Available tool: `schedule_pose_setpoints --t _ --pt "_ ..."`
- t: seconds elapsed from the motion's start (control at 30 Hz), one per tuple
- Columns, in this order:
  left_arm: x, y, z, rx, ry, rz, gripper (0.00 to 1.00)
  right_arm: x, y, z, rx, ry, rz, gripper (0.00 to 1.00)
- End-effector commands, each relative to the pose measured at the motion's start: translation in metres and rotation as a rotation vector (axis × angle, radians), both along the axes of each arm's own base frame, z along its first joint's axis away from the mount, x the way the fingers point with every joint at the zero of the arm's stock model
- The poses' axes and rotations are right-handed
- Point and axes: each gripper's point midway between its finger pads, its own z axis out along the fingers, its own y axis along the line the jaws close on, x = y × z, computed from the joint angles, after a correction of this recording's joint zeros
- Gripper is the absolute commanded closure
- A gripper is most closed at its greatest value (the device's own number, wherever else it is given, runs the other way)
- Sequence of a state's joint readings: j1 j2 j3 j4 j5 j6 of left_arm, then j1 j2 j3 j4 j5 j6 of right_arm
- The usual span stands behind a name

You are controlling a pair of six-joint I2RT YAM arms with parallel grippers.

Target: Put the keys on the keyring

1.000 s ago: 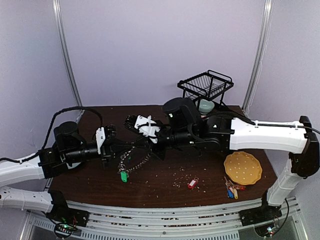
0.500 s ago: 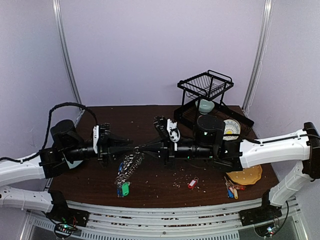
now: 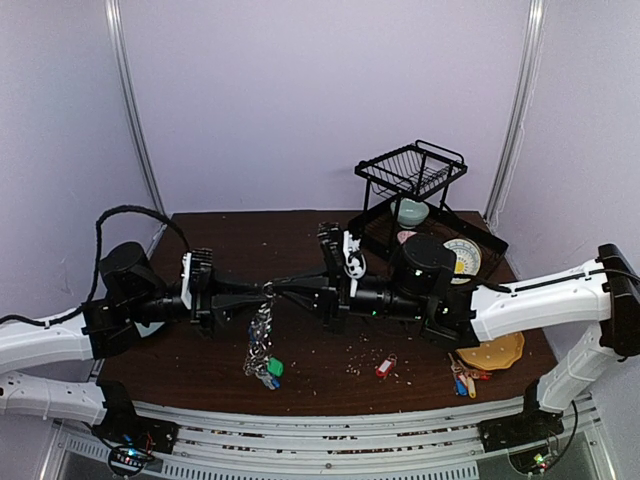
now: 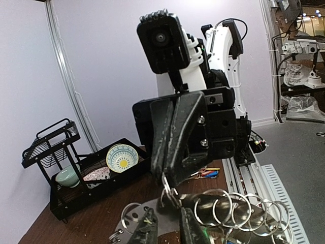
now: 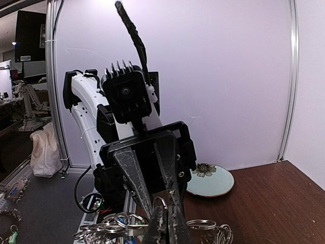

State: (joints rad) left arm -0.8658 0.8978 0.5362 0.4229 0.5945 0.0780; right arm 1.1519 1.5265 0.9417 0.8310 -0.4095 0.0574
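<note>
Left pincer [image 3: 261, 289] and right pincer [image 3: 276, 289] both pinching keyring [image 3: 262, 335], hanging over table [image 3: 320, 388] middle, far from edges.

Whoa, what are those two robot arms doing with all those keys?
Above the table, the left claw and the right claw meet tip to tip. Each pinches the top of the keyring, which dangles between them with its keys. A red key lies on the table, not yet on the ring.

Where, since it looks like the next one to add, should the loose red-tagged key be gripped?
Take the red-tagged key by its plastic tag, coming straight down from above: it lies flat on the table, so the pinch would likely go across its side edges.
</note>
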Motion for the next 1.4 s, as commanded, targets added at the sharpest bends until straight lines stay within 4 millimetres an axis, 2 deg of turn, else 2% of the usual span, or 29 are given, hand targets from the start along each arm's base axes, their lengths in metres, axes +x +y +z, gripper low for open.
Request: schedule_pose_setpoints --t 0.0,0.07,0.27,0.5,0.63,0.73,0.8,0.83,0.9,0.97,1.07,1.17,1.27,1.37 --pt "-0.003 0.003 0.016 -0.074 -0.018 -0.003 0.82 0.004 -0.002 0.026 0.107 -0.010 -0.041 1.00" --pt "-0.003 0.002 0.015 -0.068 -0.012 -0.004 0.79 0.007 -0.003 0.025 0.108 -0.007 -0.059 1.00" --pt "0.010 0.005 0.021 -0.099 0.017 0.072 0.82 0.003 0.005 0.016 0.068 -0.014 -0.035 1.00" --pt "0.011 0.007 0.022 -0.108 0.024 0.087 1.00 0.000 0.008 0.011 0.046 -0.026 -0.027 1.00" --pt "0.014 0.008 0.019 -0.094 0.017 0.107 1.00 -0.002 0.007 0.009 0.020 -0.039 -0.023 1.00" --pt "0.026 0.008 0.011 -0.027 -0.002 0.175 1.00 -0.004 0.006 0.002 -0.047 -0.049 0.005 0.99" --pt "0.039 0.010 0.004 0.059 -0.045 0.244 1.00 0.001 0.006 -0.010 -0.165 -0.048 0.022 0.80" --pt "0.046 0.011 -0.001 0.114 -0.076 0.281 1.00 0.003 0.005 -0.016 -0.237 -0.056 0.022 0.74" --pt "0.057 0.013 -0.010 0.245 -0.126 0.339 1.00 0.006 0.000 -0.027 -0.380 -0.076 0.017 0.67" --pt "0.066 0.015 -0.013 0.371 -0.151 0.400 1.00 0.003 -0.004 -0.024 -0.449 -0.083 0.043 0.65" --pt "0.062 0.009 -0.026 0.529 -0.150 0.375 1.00 -0.004 -0.009 -0.022 -0.481 -0.069 0.096 0.66" --pt "0.053 0.002 -0.032 0.592 -0.137 0.322 1.00 0.002 -0.012 -0.022 -0.467 -0.078 0.070 0.74" --pt "0.047 -0.001 -0.025 0.570 -0.132 0.291 1.00 0.001 -0.016 -0.017 -0.427 -0.078 0.100 0.77" --pt "0.043 -0.003 -0.018 0.547 -0.119 0.273 1.00 0.010 -0.024 -0.013 -0.381 -0.069 0.106 0.78"
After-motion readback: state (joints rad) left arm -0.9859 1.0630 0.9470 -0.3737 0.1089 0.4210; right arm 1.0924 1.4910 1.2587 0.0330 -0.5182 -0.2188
